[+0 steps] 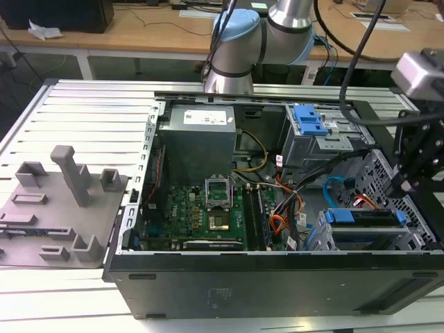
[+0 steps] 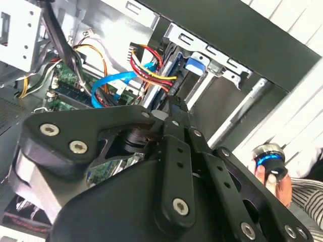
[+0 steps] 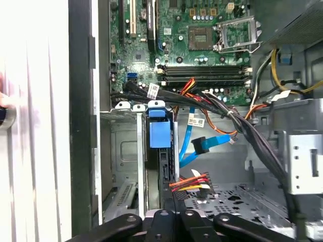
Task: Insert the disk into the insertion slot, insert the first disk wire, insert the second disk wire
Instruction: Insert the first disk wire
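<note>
The disk (image 1: pixel 365 220) in its bright blue carrier (image 3: pixel 160 134) sits edge-on inside the insertion slot (image 3: pixel 124 151) of the perforated silver cage (image 1: pixel 379 168). A red, yellow and black bundle, the first disk wire (image 3: pixel 190 182), runs to a dark plug at the disk's rear edge. My gripper (image 3: pixel 172 209) is nearly shut and clear of that plug (image 2: pixel 174 93), which lies loose. In the exterior view my gripper (image 1: pixel 406 184) hangs over the cage at the right. The second disk wire (image 3: pixel 187 146), light blue and looped, lies loose beside the disk with its plug (image 3: pixel 200 145) free.
A grey metal box with a blue latch (image 1: pixel 309 120) stands behind the cage. The motherboard (image 1: pixel 208 208) and power supply (image 1: pixel 198 139) fill the case's left half. Black cable bundles (image 3: pixel 252 136) cross near the cage. A person's hand (image 2: pixel 275 174) holds a blue-ringed object outside the case.
</note>
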You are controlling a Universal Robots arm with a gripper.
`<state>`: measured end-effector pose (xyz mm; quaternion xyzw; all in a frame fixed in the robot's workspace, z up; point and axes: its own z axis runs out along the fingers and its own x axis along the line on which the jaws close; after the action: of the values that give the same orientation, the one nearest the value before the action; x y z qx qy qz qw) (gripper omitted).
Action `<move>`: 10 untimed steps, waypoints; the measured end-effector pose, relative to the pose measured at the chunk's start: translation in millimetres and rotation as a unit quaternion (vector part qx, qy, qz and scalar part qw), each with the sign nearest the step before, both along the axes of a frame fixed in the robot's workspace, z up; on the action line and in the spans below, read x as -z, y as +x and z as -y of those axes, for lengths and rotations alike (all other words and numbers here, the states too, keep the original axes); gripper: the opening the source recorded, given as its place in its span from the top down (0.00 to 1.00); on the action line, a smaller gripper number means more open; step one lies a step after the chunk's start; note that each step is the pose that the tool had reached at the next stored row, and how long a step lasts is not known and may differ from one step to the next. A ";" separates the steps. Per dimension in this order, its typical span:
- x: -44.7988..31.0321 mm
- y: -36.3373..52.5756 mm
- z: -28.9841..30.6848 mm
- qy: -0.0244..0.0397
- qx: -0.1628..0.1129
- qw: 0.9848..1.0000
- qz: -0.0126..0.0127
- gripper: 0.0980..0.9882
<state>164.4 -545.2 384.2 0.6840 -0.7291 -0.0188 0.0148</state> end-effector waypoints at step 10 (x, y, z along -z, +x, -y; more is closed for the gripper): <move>-1.0 -16.1 0.1 0.000 0.000 1.000 0.000 0.99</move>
<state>148.2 -545.3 385.3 0.6841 -0.7290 -0.0189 0.0147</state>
